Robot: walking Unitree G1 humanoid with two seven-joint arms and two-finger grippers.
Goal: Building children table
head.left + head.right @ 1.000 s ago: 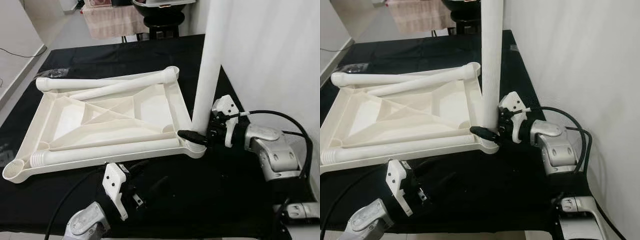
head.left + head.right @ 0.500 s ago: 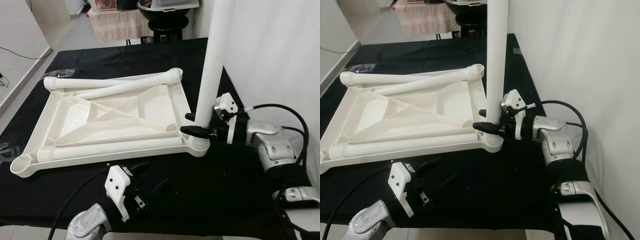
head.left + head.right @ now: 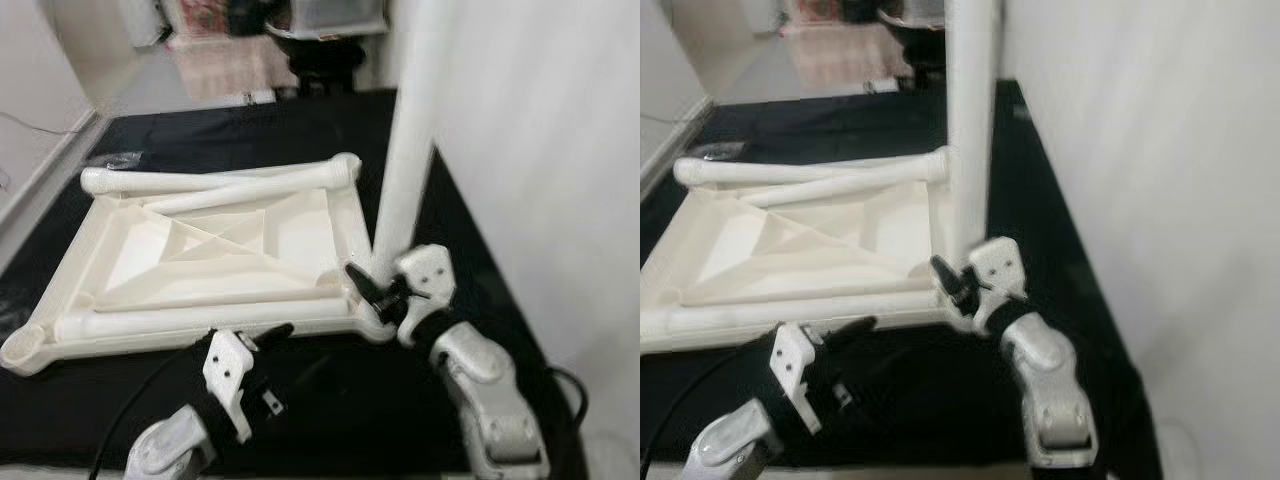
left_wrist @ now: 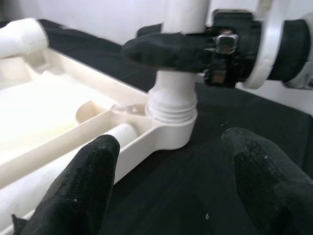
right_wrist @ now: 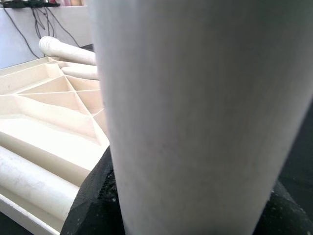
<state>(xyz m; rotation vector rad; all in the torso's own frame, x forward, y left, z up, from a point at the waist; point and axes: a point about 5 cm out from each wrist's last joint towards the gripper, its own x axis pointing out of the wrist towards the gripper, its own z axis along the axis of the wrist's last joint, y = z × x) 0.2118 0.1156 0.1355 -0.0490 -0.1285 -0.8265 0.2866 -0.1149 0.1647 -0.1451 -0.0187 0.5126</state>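
Left wrist view: right gripper (image 4: 168,36) clamps the upright table leg (image 3: 405,150) just above its corner socket (image 4: 171,128); left gripper (image 3: 270,345) waits open nearby. Next, probably more twisting.

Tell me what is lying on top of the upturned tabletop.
Three loose white legs lie on the upturned tabletop: two along its far edge, one along its near edge. A fourth leg stands in the near right corner socket, gripped by the right pincer above its base.

A black cloth (image 3: 330,390) covers the table, and on it the white tabletop (image 3: 200,250) lies upside down, with loose white legs (image 3: 220,178) resting across its far and near edges.
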